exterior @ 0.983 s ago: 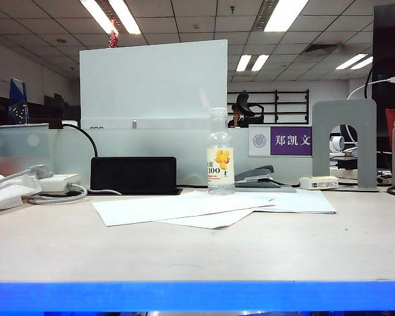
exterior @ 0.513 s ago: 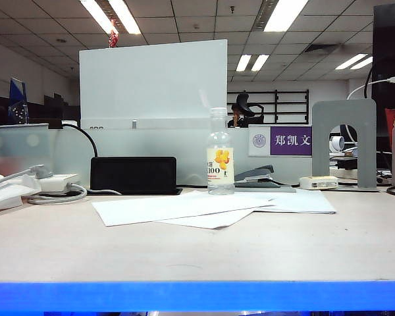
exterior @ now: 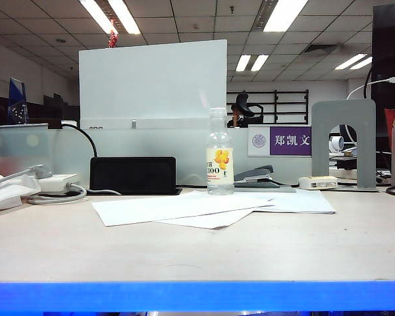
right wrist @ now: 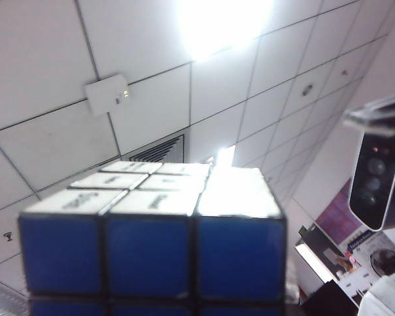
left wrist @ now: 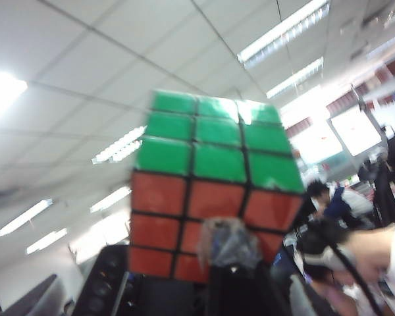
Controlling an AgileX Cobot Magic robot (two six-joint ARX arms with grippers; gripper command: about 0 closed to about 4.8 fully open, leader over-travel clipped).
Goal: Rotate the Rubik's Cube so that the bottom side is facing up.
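We find the Rubik's Cube (left wrist: pixel 210 184) held aloft against the office ceiling, out of sight of the exterior view, where the bottle (exterior: pixel 220 161) stands on the desk (exterior: pixel 197 253) with loose paper sheets (exterior: pixel 204 207) in front of it. No arm or cube shows near the bottle. From the left wrist, the cube shows green and red faces, and one padded finger (left wrist: pixel 227 242) of the right gripper (left wrist: pixel 232 263) crosses the red face. The left gripper is open and does not clamp the cube. The right wrist sees blue and white faces (right wrist: pixel 151 250) close up. The right gripper's own fingers are hidden in this view, but it grips the cube. We judge the cube is raised so it can turn freely between the arms.
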